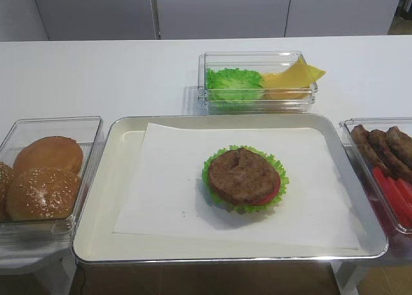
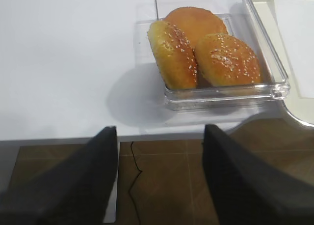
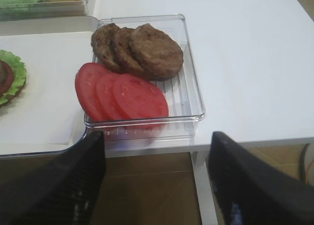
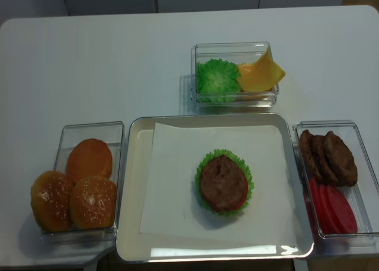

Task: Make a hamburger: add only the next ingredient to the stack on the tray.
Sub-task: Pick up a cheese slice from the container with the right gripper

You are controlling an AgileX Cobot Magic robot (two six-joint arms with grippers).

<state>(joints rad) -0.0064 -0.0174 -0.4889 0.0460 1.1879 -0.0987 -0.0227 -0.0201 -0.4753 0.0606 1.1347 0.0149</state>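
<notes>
The stack [image 1: 243,177] sits right of centre on the paper-lined metal tray [image 1: 125,179]: a brown patty over a tomato slice and frilly lettuce, also seen in the realsense view [image 4: 223,182]. The yellow cheese slice [image 1: 293,76] leans out of the right half of a clear bin behind the tray [image 4: 260,74]. Neither arm shows in the exterior views. My right gripper [image 3: 157,141] hangs open and empty over the floor, just in front of the table edge. My left gripper [image 2: 161,131] is likewise open and empty before the table's front edge.
A clear bin of sesame buns [image 2: 216,48] stands left of the tray. A clear bin [image 3: 194,87] right of the tray holds loose patties [image 3: 142,50] and tomato slices [image 3: 127,95]. Green lettuce [image 1: 233,82] shares the back bin with the cheese.
</notes>
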